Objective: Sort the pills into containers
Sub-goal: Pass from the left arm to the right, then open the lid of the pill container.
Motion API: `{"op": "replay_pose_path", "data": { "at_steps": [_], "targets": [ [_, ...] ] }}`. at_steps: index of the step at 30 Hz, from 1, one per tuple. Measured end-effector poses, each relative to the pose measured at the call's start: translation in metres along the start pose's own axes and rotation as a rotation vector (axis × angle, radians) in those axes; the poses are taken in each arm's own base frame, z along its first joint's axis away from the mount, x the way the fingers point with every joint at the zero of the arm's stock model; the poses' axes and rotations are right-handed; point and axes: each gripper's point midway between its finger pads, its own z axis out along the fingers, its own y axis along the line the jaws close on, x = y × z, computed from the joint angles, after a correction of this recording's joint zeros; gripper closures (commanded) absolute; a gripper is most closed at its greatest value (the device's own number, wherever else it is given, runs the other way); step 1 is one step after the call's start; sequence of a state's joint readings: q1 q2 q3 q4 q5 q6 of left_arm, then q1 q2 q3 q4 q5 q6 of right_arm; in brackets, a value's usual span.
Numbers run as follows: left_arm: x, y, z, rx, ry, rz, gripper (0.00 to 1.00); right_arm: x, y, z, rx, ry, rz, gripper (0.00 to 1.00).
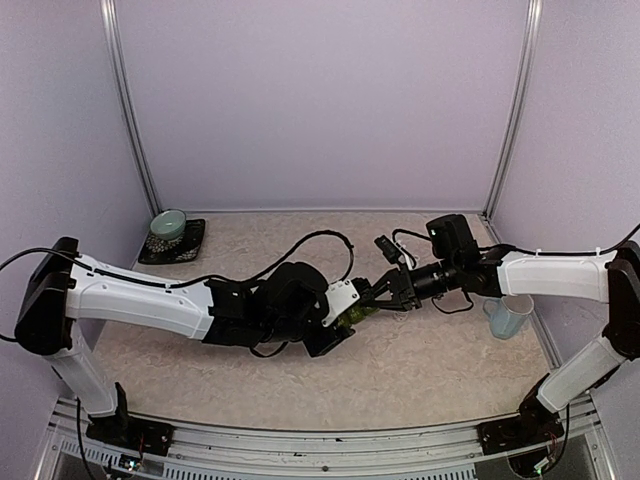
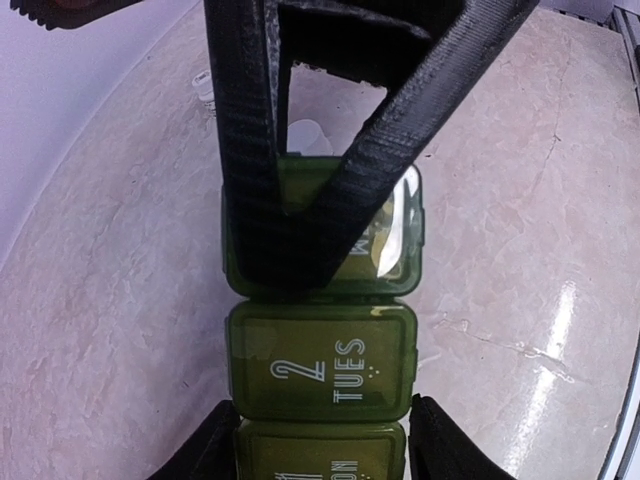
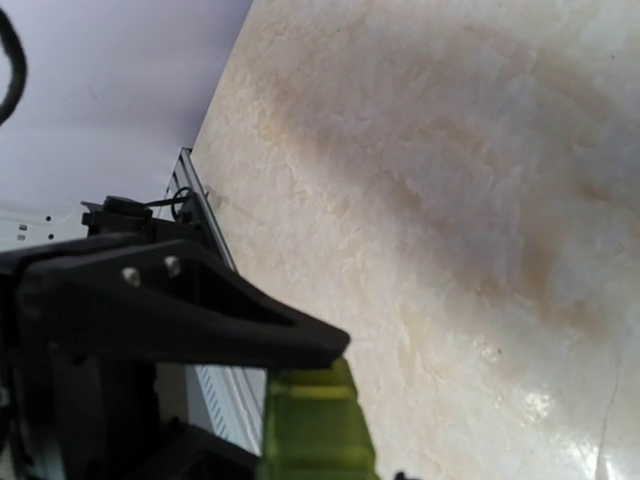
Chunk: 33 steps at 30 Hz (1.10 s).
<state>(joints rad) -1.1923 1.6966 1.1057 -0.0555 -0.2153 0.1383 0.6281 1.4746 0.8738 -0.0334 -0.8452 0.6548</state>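
Observation:
The containers (image 2: pixel 320 365) are a dark green strip of three lidded squares held up above the table; the middle lid reads "2 TUES". My left gripper (image 2: pixel 325 450) straddles the nearest square, open, its fingers (image 2: pixel 205 445) close beside the strip with a thin gap on the right. My right gripper (image 1: pixel 385 298) comes from the far side, and its black fingers (image 2: pixel 250 150) are shut on the far square. In the right wrist view a green edge of the containers (image 3: pixel 315 420) sits under the upper finger. Two small white pieces (image 2: pixel 305 135), perhaps pills, lie just beyond the strip.
A pale blue mug (image 1: pixel 508 318) stands at the right, beside the right arm. A pale green bowl (image 1: pixel 168 225) sits on a dark mat (image 1: pixel 192 250) at the back left. Both arms meet at the table's middle. A metal rail runs along the near edge.

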Motion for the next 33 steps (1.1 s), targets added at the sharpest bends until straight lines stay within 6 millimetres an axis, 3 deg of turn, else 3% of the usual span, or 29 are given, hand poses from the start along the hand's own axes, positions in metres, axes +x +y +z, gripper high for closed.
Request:
{"op": "replay_pose_path", "data": {
  "at_steps": [10,17,33],
  "targets": [
    [-0.019,0.002,0.003,-0.007,-0.027,-0.005,0.43,0.002,-0.005,0.000,0.026,0.002,0.010,0.77],
    [-0.009,0.001,0.004,-0.001,0.015,0.006,0.34,0.002,-0.006,0.000,0.031,0.004,0.008,0.76],
    [0.004,0.012,0.010,-0.077,0.089,0.025,0.38,-0.005,-0.002,-0.002,0.039,-0.004,-0.013,0.76]
  ]
}}
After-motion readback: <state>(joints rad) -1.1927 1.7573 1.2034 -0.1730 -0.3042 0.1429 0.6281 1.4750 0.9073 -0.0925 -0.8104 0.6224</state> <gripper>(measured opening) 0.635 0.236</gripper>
